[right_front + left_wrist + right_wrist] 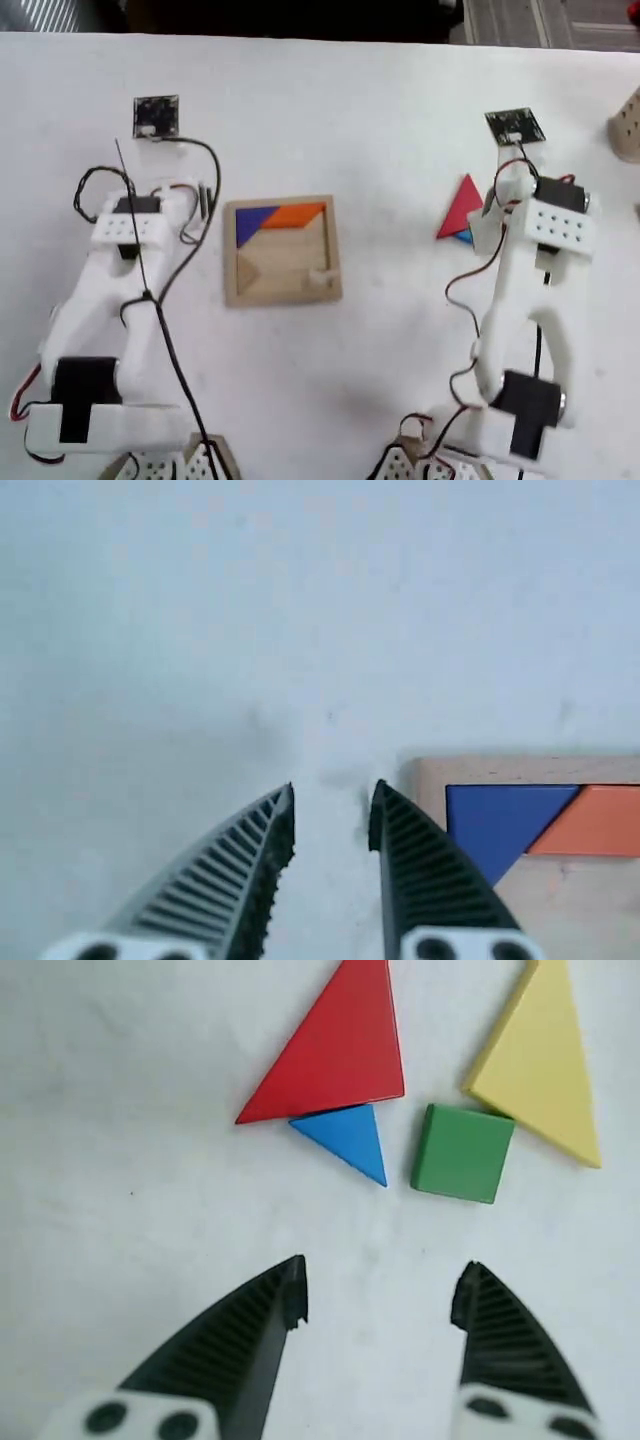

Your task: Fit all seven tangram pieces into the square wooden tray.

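The tray (230,250) holds a blue piece (254,222) and an orange piece (297,215) along its far edge, and the rest of its floor is bare. The left gripper (333,790) sits just beside the tray's corner, jaws slightly apart and empty. Well away from the tray, over the loose pieces, the right gripper (382,1270) hangs spread wide, holding nothing. The red triangle (335,1055) looks the likely pick; it lies flat, so pinch across a narrow corner. The yellow triangle (545,1070) and green square (463,1152) lie clear of it, but the small blue triangle (348,1138) touches its edge, so lift straight up
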{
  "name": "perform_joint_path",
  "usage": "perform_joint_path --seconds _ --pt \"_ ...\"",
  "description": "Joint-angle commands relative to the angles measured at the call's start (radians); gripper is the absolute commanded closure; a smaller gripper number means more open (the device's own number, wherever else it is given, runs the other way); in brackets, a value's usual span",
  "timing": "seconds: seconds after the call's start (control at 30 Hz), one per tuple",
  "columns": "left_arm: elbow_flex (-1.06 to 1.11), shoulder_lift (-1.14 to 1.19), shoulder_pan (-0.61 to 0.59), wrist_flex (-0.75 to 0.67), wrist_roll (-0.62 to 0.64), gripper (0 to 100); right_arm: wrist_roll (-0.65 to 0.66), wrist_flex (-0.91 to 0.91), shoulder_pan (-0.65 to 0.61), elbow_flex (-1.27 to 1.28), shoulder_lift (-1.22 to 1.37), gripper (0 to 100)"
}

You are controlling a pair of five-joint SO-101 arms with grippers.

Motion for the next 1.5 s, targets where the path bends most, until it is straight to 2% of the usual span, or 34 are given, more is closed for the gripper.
perform_joint_path --seconds 0.0,0.07,0.33,0.43,0.53,0.63,0.77,0.83,1.03,1.37,1.47 --pt "-0.057 -0.001 -0.001 0.0 0.006 86 0.232 0.045 -0.021 -0.135 0.133 76.2" --pt "-0.057 0.001 -0.001 0.0 0.006 86 0.308 0.074 -0.015 -0.21 0.223 76.4" --pt "-0.034 0.007 0.016 -0.057 -0.005 86 0.341 0.084 0.01 -0.466 0.493 76.2" --pt "-0.037 0.022 0.027 -0.063 -0.078 86 0.445 0.104 0.007 -0.525 0.559 76.2" --pt "-0.037 0.027 0.038 -0.064 -0.097 86 0.522 0.14 0.013 -0.603 0.607 76.2" --pt "-0.037 0.028 0.038 -0.064 -0.098 86 0.453 0.147 0.056 -0.692 0.641 76.3" --pt "-0.038 0.028 0.038 -0.075 -0.1 86 0.196 0.147 0.105 -0.752 0.677 76.4" --pt "-0.037 0.028 0.038 -0.086 -0.1 86 0.133 0.151 0.119 -0.749 0.696 76.4" --pt "-0.037 0.028 0.039 -0.086 -0.1 86 0.178 0.16 0.12 -0.756 0.791 76.4" --pt "-0.037 0.028 0.039 -0.086 -0.1 86 0.172 0.154 0.122 -0.76 0.843 76.9" --pt "-0.037 0.028 0.039 -0.086 -0.1 86 0.169 0.163 0.131 -0.783 0.843 85.4"
